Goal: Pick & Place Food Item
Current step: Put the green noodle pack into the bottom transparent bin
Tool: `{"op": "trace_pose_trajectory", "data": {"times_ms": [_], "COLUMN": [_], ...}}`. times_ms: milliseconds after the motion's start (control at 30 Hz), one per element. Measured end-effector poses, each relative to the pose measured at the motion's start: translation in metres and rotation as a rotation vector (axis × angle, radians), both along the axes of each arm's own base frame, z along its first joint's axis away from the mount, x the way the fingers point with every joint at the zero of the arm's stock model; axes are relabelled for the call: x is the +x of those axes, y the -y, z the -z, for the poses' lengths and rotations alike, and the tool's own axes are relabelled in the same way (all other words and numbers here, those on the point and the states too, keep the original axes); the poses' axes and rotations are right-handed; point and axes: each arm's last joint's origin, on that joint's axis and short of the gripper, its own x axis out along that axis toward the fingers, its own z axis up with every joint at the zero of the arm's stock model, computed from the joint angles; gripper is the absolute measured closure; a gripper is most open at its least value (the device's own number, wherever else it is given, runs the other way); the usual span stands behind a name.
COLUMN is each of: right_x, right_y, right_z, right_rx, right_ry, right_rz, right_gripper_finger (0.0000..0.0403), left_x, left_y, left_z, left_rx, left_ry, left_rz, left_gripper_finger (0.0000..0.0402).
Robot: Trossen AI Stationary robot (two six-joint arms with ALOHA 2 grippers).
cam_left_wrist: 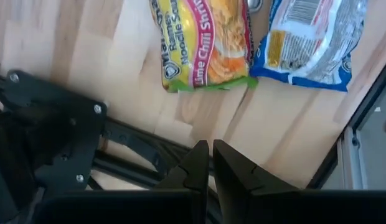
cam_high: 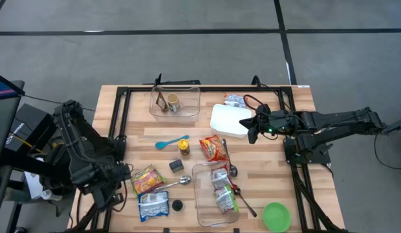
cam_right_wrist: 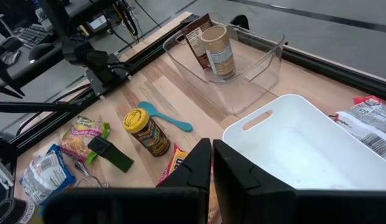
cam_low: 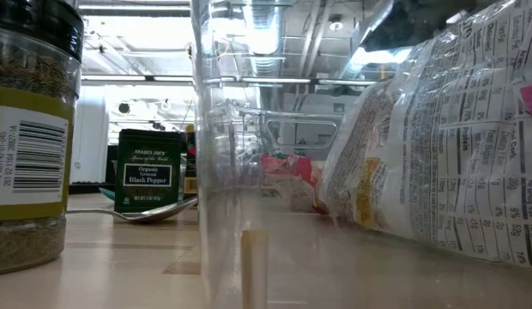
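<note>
A yellow-green ramen packet (cam_high: 147, 179) (cam_left_wrist: 205, 43) and a blue-and-white packet (cam_high: 153, 206) (cam_left_wrist: 311, 37) lie flat on the wooden table near its front left. My left gripper (cam_high: 125, 173) (cam_left_wrist: 210, 155) hangs shut, pointing down, above the black frame rail just left of the ramen packet, holding nothing. A red ramen packet (cam_high: 213, 149) lies mid-table. My right gripper (cam_high: 252, 126) (cam_right_wrist: 210, 155) is shut and empty, slanting down over the near corner of a white bin (cam_high: 227, 120) (cam_right_wrist: 299, 149).
A clear bin (cam_high: 175, 101) at the far side holds a cup and a brown packet. Another clear bin (cam_high: 202, 208) near the front holds packets. A yellow-lidded jar (cam_high: 183, 147), blue spoon (cam_high: 169, 142), metal spoon (cam_high: 178, 183), black lid (cam_high: 178, 206) and green bowl (cam_high: 276, 217) lie around.
</note>
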Motion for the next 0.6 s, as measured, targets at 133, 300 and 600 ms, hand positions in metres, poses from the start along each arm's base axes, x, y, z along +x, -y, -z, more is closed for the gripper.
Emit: {"op": "trace_pose_trajectory", "data": {"times_ms": [133, 300, 600], "right_x": [0.000, 0.000, 0.000], "right_y": [0.000, 0.000, 0.000], "right_z": [0.000, 0.000, 0.000], "right_rx": [0.000, 0.000, 0.000], "right_ry": [0.000, 0.001, 0.001], "right_rz": [0.000, 0.000, 0.000], "right_gripper_finger": [0.0392, 0.0392, 0.0392], "left_x": [0.001, -0.001, -0.007], "left_y": [-0.001, -0.004, -0.010], "left_z": [0.000, 0.024, 0.087], "left_rx": [0.058, 0.088, 0.063], "left_ry": [0.096, 0.029, -0.038], "left_rz": [0.010, 0.005, 0.004], "left_gripper_finger": [0.0386, 0.0386, 0.0386]}}
